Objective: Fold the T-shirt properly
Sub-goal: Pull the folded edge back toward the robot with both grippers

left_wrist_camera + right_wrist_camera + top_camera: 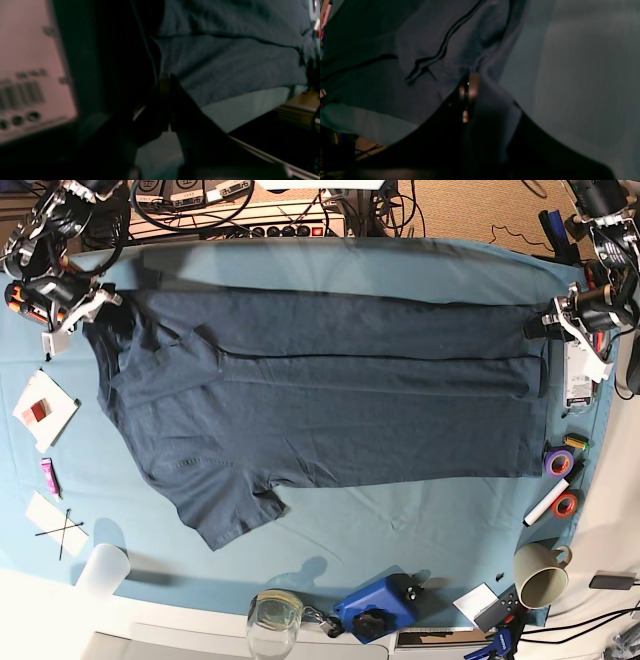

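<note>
The dark slate-blue T-shirt (330, 410) lies spread across the teal tablecloth (400, 520), collar end at the left, hem at the right, one sleeve pointing toward the front. Its far long edge is folded over toward the middle. My left gripper (540, 328) is at the hem's far right corner; in the left wrist view the left gripper (166, 83) is shut on the T-shirt (225, 62) edge. My right gripper (105, 315) is at the far left shoulder; in the right wrist view the right gripper (468, 86) is shut on a pinch of the T-shirt (382, 87).
A mug (540, 580), tape rolls (557, 462), a marker (545, 505) and a white barcoded box (578, 375) line the right edge. A blue device (375, 605), a glass jar (272, 620) and a white cup (100, 565) stand along the front. Paper cards (45, 408) lie at the left.
</note>
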`<action>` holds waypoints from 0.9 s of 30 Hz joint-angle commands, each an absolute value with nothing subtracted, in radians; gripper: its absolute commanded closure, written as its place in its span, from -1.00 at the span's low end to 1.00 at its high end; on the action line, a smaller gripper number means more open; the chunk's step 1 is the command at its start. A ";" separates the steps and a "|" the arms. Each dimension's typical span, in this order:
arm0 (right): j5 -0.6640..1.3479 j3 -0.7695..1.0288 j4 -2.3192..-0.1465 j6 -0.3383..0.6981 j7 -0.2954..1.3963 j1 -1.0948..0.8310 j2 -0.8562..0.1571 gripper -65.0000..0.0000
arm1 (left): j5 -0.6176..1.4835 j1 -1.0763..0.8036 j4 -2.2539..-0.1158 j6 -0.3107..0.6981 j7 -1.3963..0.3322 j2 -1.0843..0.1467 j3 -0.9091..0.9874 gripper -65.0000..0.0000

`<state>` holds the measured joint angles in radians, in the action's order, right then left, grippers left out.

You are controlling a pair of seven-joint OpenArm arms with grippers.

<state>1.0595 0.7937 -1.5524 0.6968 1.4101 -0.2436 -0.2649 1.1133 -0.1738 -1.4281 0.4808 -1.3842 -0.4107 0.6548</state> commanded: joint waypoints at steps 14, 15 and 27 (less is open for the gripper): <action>1.128 0.801 -1.571 0.698 1.396 -0.305 -0.283 1.00 | 1.130 -0.319 -1.598 0.492 -1.396 -0.430 0.694 1.00; 1.129 0.801 -1.571 0.698 1.396 -0.305 -0.283 1.00 | 1.130 -0.319 -1.610 0.492 -1.396 -0.429 0.703 1.00; 1.129 0.888 -1.571 0.698 1.396 -0.305 -0.283 1.00 | 1.131 -0.339 -1.632 0.492 -1.396 -0.429 0.775 1.00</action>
<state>1.1130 0.8772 -1.5532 0.6971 1.4139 -0.3065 -0.2604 1.1259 -0.3397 -1.6184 0.4946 -1.3994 -0.4049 0.7635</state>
